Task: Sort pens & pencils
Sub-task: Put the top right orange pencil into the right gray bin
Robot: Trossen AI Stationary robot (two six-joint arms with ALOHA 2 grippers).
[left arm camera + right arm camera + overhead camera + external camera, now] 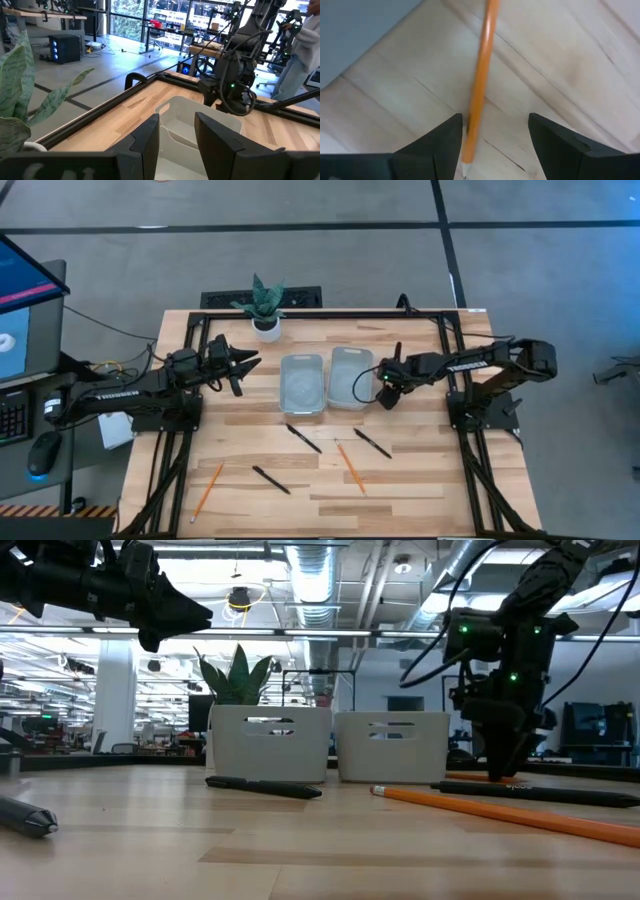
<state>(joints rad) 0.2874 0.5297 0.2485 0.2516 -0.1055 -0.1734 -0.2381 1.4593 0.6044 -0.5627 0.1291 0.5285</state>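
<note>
Three black pens lie flat on the table (303,438), (372,443), (270,479). Two orange pencils lie near them (350,468), (207,490). A third pencil (481,80) lies on the wood under my right gripper (388,398), just right of the right-hand white bin (350,377). The right gripper (495,145) points down, open, with a finger on each side of that pencil. My left gripper (248,364) is open and empty. It hangs raised, left of the left bin (302,383). My right gripper comes from above with its open fingers standing either side of the third pencil's end (470,135). The pencil lies flat on the table, close against one finger (451,137). Whether that finger touches it, I cannot tell.
A potted plant (265,305) stands at the far edge, behind the left gripper. The two bins sit side by side at the table's middle. A monitor, keyboard and mouse are off the table's left side. A person (305,45) stands in the room beyond.
</note>
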